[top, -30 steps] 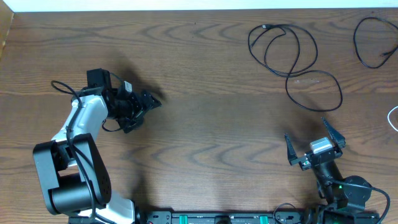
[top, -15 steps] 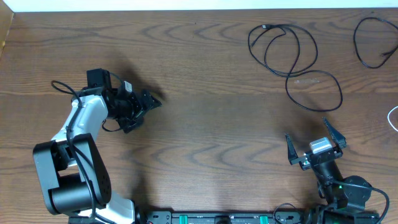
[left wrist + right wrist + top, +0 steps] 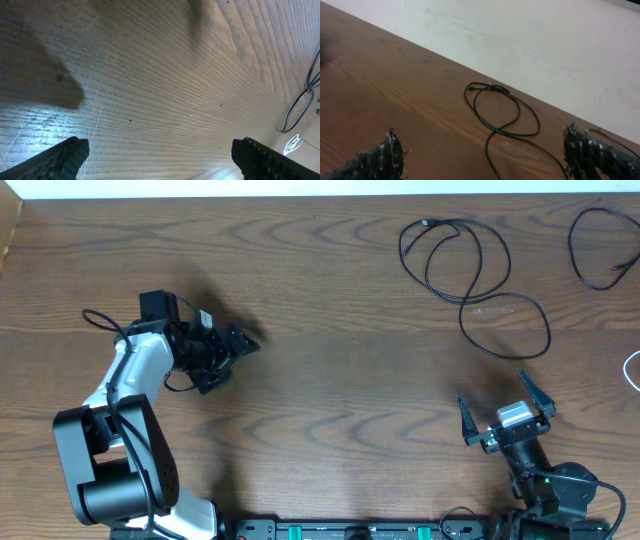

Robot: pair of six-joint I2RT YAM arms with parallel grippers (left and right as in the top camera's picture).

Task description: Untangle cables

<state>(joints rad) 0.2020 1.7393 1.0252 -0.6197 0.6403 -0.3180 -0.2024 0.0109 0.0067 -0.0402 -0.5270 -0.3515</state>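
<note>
**Jaws.** The left jaws stand wide apart and hold nothing. They hang low over bare wood on the left side of the table, at the end of the left arm. The right jaws are likewise fully apart and empty, near the near right corner on the right arm, and face the far edge.

**Cables.** All lie on the right half.
- A looped black cable rests toward the far edge and crosses itself at several places.
- A second black cable sits in the far right corner, apart from the first.
- A white cable shows only at the right edge and runs out of the overhead view.

No cable touches another, so the self-crossings of the looped cable look like the work left.

**Risks.**
- A pull on one end of the looped cable could draw the crossings into a knot; a lift at a loop would be safer.
- The cords lie flat and thin, so jaws closing low may scrape the wood or miss.
- The corner cable and the white cable are close to edges, and a sideways drag could carry them off.
- The left arm must cross the table to help and could meet the right arm there.

**Room.** The centre is open and suits spreading a cable. The far right corner is crowded.
</note>
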